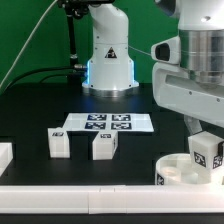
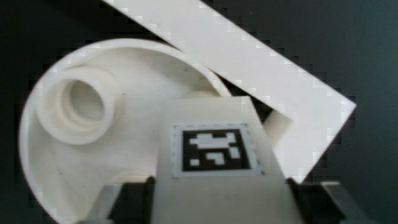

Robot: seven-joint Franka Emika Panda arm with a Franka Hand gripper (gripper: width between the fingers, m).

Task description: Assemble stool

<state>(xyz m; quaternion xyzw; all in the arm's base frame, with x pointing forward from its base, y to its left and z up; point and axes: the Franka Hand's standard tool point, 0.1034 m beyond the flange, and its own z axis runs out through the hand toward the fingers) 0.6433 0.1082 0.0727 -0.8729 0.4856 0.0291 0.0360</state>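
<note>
The exterior view looks low across the table (image 1: 40,110) toward the robot base (image 1: 108,60). The wrist view is very close. Both show the leg (image 2: 217,145) and seat disc (image 2: 80,100).

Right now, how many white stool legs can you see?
3. The first leg stands on the table at the exterior view's left, the second leg beside it, both before the marker board. The third leg is in the gripper, over the seat disc.

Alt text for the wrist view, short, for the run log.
A white tagged block leg sits clamped in the gripper, over the round white seat disc. One hollow socket shows in the disc beside the leg; a white rail crosses the black table behind.
</note>
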